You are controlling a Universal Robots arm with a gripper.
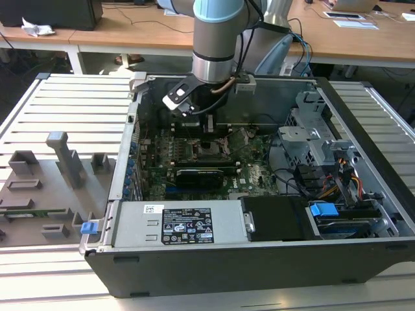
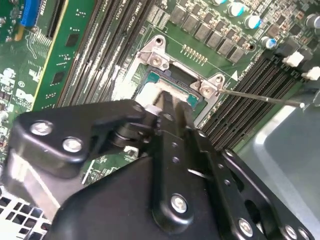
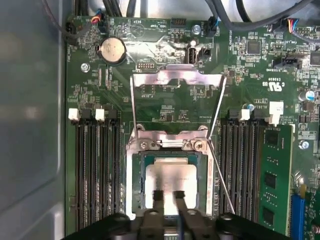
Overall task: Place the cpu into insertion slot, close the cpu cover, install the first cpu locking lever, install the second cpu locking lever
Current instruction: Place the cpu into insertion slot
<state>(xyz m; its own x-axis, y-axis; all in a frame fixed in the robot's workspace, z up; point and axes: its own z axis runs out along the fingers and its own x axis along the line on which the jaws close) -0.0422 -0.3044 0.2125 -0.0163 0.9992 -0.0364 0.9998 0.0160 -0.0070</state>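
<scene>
In the first wrist view the cpu (image 3: pixel 170 172), a pale silver square, lies flat inside the insertion slot (image 3: pixel 131 187) on the green motherboard. My gripper (image 3: pixel 168 197) hovers over the chip's near edge, its two black fingers a narrow gap apart with nothing between them. The cpu cover (image 3: pixel 175 75) stands raised at the socket's far edge, a thin silvery frame. Thin wire levers (image 3: pixel 220 172) stick up beside the socket. In the second wrist view the gripper (image 2: pixel 168 97) reaches down onto the cpu (image 2: pixel 146 92). In the exterior view the gripper (image 1: pixel 206 133) hangs over the insertion slot (image 1: pixel 206 151).
The motherboard sits deep in an open computer case (image 1: pixel 363 129) with walls all round. Black memory slots (image 3: pixel 97 170) flank the socket; a green memory module (image 3: pixel 274 185) stands in one. A long black card (image 1: pixel 201 175) and power supply (image 1: pixel 175 227) lie nearby. A grey fixture tray (image 1: pixel 39 188) rests outside.
</scene>
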